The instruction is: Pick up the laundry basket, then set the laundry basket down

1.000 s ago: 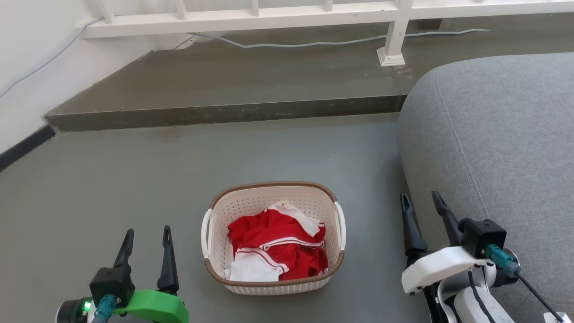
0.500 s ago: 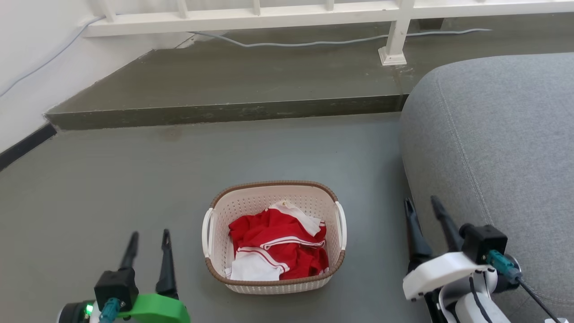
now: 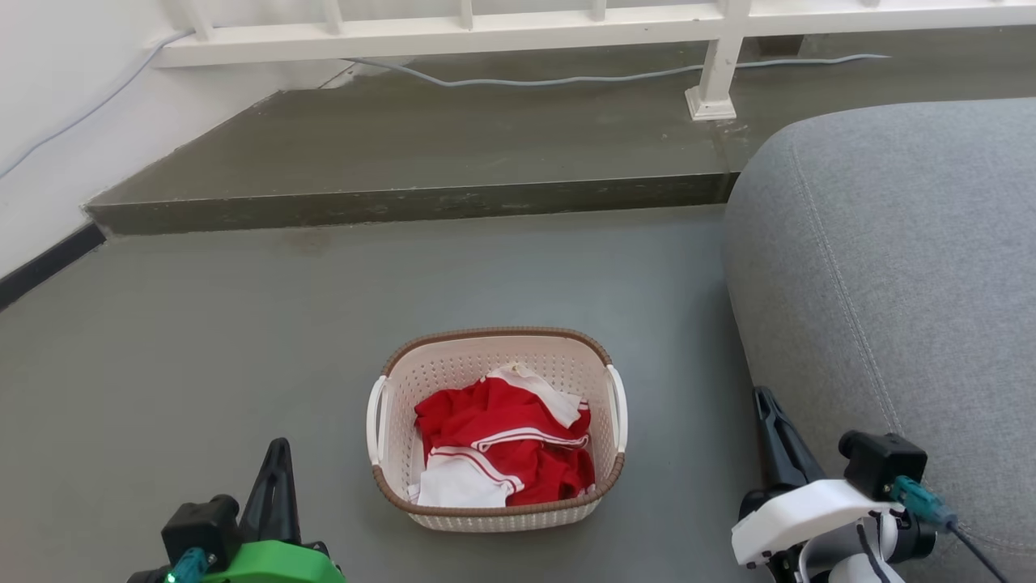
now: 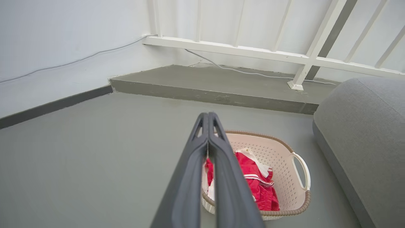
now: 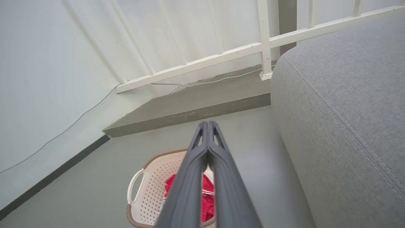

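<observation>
The laundry basket (image 3: 453,374) stands on the grey floor, cream-white and perforated, with a brown rim and white side handles. Red and white clothes (image 3: 502,441) lie inside it. The basket (image 4: 284,177) also shows in the left wrist view, and again as the basket (image 5: 152,186) in the right wrist view. My left gripper (image 3: 278,448) is shut and empty, low at the left, well clear of the basket's left handle (image 3: 374,419). My right gripper (image 3: 763,398) is shut and empty, to the right of the right handle (image 3: 619,406). In the wrist views the left gripper (image 4: 208,114) and right gripper (image 5: 207,123) have their fingers pressed together.
A grey sofa (image 3: 906,275) fills the right side, close to my right gripper. A raised concrete step (image 3: 405,202) runs across behind the basket, with a white railing (image 3: 712,73) and a cable (image 3: 566,79) on it. A white wall (image 3: 48,121) bounds the left.
Both grippers have gone from open to shut and have drawn back toward the bottom of the head view. The basket has stayed in place.
</observation>
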You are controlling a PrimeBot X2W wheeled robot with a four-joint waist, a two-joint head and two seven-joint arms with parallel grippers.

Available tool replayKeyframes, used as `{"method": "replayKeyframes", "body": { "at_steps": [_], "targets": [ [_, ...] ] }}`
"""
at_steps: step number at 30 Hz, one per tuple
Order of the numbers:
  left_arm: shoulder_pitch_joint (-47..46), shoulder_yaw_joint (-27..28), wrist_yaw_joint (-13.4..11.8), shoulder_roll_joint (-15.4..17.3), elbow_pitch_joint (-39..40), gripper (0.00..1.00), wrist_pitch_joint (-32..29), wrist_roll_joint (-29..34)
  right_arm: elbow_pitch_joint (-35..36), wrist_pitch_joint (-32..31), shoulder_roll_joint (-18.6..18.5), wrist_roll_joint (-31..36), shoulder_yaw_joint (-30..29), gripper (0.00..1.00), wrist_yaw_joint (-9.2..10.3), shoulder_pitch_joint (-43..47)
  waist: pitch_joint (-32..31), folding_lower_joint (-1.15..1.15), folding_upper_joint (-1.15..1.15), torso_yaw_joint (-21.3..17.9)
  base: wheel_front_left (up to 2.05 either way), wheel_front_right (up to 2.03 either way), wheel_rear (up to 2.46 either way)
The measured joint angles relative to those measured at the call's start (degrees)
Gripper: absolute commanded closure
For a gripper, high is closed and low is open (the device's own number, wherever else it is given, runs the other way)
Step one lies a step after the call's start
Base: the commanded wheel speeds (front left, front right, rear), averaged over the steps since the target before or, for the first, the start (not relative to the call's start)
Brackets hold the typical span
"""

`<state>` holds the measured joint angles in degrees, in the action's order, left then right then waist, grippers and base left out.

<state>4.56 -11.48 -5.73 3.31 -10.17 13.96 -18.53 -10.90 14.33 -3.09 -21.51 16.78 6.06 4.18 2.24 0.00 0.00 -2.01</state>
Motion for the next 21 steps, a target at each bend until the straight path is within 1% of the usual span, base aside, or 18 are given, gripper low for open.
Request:
{"method": "replayKeyframes", "body": {
  "at_steps": [3, 11, 21],
  "targets": [
    [0.22, 0.08, 0.3, -0.04, 0.12, 1.0, -0.4, -2.87, 0.51, -0.01, 0.02, -2.69, -0.34, 1.0, -0.47, 0.01, -0.05, 0.0, 0.0, 0.07, 0.0, 0.0, 0.0],
    [0.19, 1.42, 1.71, -0.18, 0.3, 1.0, -2.45, -11.6, 0.76, -1.81, 0.1, -10.98, -2.88, 1.0, -1.0, -0.03, -0.21, 0.0, 0.0, 0.29, 0.0, 0.0, 0.0],
    [0.1, 2.72, 2.76, -0.16, 0.12, 1.0, -4.42, -19.62, 0.88, -3.45, -0.42, -18.85, -4.93, 1.0, -1.83, -0.15, -0.41, 0.0, 0.0, 0.51, 0.0, 0.0, 0.0]
  ]
}}
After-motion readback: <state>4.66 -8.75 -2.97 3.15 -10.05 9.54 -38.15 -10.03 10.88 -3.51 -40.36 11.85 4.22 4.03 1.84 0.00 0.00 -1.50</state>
